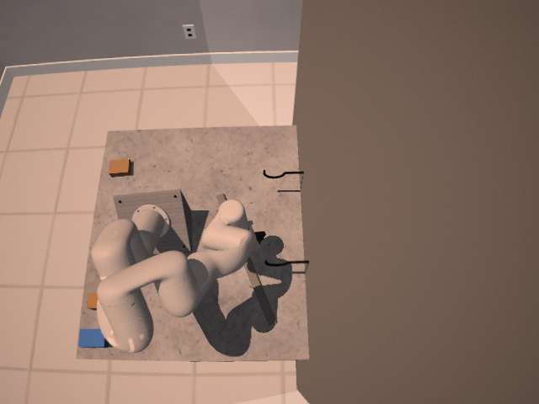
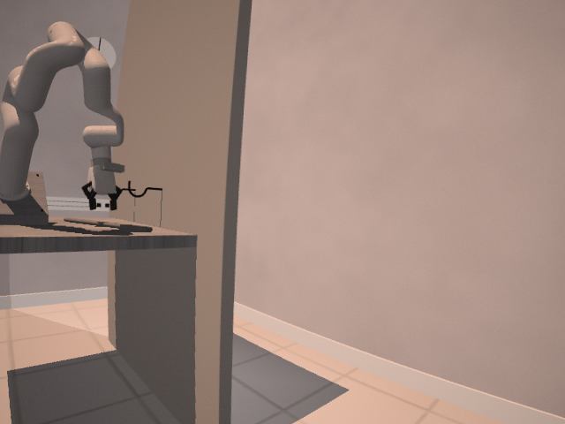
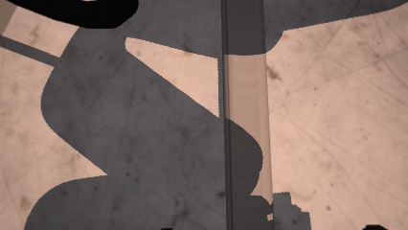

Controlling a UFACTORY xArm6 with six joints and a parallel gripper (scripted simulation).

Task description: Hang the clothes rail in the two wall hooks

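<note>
The clothes rail (image 1: 264,300) (image 2: 91,222) (image 3: 244,96) is a long flat tan bar lying on the table (image 1: 173,147) (image 2: 91,241), slanting away from the wall. Two black hooks stick out of the wall panel (image 1: 413,195) (image 2: 182,114) above the table: a far hook (image 1: 278,174) and a near hook (image 1: 283,263) (image 2: 141,192) (image 3: 81,11). My gripper (image 2: 101,205) (image 1: 259,236) is open and empty. It points straight down a short way above the rail's middle, just left of the near hook's tip. In the top view my arm hides most of it.
Two orange blocks (image 1: 119,166) (image 1: 92,300) and a blue block (image 1: 91,337) lie along the table's left side. The arm's wedge-shaped base mount (image 1: 152,204) stands left of the rail. The wall panel closes off the table's right edge.
</note>
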